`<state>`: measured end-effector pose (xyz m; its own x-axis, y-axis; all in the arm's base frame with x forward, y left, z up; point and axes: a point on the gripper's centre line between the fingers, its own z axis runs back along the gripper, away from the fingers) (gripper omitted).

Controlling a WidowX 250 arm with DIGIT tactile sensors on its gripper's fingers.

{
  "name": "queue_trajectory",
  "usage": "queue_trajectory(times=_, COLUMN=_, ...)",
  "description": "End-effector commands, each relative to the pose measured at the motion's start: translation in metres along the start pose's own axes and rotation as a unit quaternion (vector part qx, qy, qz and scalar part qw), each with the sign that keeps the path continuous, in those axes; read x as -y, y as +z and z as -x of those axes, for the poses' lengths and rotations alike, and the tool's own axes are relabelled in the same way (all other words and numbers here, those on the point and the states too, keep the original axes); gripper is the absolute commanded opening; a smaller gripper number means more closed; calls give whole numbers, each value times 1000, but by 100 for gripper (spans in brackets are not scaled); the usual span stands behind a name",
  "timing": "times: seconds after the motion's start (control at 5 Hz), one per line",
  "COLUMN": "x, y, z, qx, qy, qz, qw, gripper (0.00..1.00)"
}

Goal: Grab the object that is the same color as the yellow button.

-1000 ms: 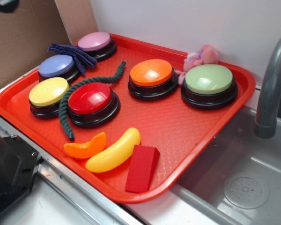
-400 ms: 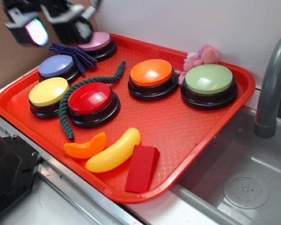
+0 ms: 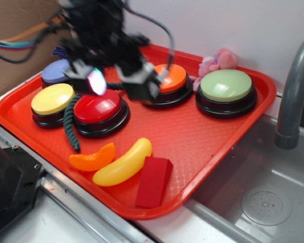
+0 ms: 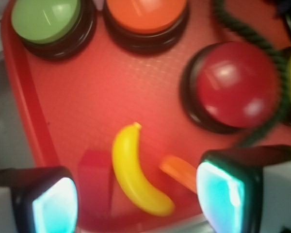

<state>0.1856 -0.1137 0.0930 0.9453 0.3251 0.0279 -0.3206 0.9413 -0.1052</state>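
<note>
Approach step, nothing grasped yet. Gripper (image 3: 119,81) is up in the air over the middle of the red tray (image 3: 213,136), above the red button (image 3: 97,107) and the orange button (image 3: 164,78), blurred in the exterior view. Jaws stand wide apart and empty; the wrist view shows both pads (image 4: 53,206) flanking the bottom of the frame with open tray between them. Target is the toy banana (image 3: 123,163), lying flat near the tray's front edge, matching the yellow button (image 3: 52,99) at the left edge. Banana is crowded: orange slice toy (image 3: 92,158) just beside it on its left, red block (image 3: 153,181) on its right, both look to be touching or nearly so. In the wrist view the banana (image 4: 134,171) sits roughly between the two pads but well below them, long axis running about fore-aft relative to the jaw line, so a close across its narrow width looks feasible. My read on the next move: carry toward the front edge, centre over the banana's midsection, keep the jaws spread, descend so the fingers drop into the thin gaps on either side. Risk is a finger landing on the slice or block instead. Green rope (image 3: 71,121) is clear of the path.
</note>
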Motion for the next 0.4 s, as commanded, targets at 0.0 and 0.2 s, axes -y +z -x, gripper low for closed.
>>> queue_trajectory(times=0.0, x=14, y=-58, z=-11, qx=12, qy=11, qz=15, qw=1000, gripper=100)
queue_trajectory(times=0.2, x=9, y=-68, z=-13, qx=23, qy=29, qz=4, qw=999, gripper=100)
